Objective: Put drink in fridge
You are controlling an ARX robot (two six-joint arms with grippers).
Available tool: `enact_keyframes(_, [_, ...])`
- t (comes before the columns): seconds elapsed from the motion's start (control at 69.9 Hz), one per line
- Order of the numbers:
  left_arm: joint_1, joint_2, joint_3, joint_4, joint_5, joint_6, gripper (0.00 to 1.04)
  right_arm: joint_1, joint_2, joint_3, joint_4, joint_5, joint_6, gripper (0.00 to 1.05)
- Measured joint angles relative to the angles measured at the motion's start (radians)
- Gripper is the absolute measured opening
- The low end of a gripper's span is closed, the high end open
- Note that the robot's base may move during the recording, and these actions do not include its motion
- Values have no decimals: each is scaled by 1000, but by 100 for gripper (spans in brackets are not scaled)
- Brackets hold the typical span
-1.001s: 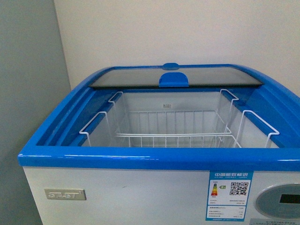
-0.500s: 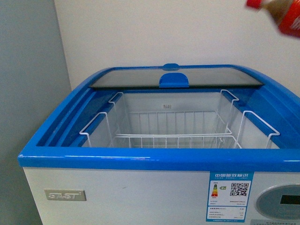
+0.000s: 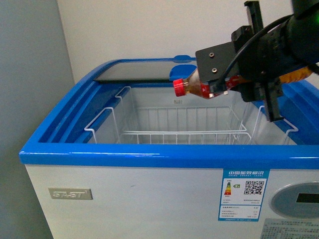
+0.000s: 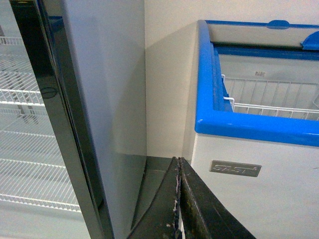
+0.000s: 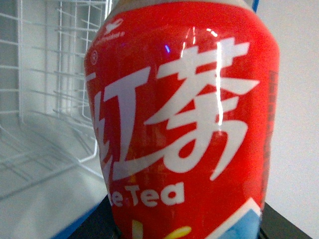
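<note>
The carry is in hand: the right gripper (image 3: 223,79) is clenched around the drink (image 3: 198,88), which lies on its side in the air above the right half of the fridge (image 3: 149,162) opening, red cap pointing left, over the wire basket (image 3: 184,133). The glass lid (image 3: 134,72) is slid to the far end. The next move calls for lowering into the basket before releasing. The left gripper (image 4: 178,201), fingers pressed together and empty, hangs low at the fridge's left. Half a second earlier only the bottle's cap end showed, higher and further right.
</note>
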Motion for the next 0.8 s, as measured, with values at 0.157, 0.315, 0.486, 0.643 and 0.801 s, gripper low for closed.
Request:
enact_keyframes(0.157, [0,-57,-21,-28,0,0,3,34,126,47,71,-4,86,37])
enact_keyframes(0.315, [0,-117,-21,-86,0,0,3,42,205,72,108,-10,106,37])
enact_keyframes(0.486, [0,-188,-21,-155,0,0,3,36,294,128,161,-8,101,37])
enact_keyframes(0.643, [0,-225,-21,-190,0,0,3,35,360,157,190,-11,81,37])
enact_keyframes(0.801, [0,-256,-21,-224,0,0,3,34,444,175,216,-21,61,37])
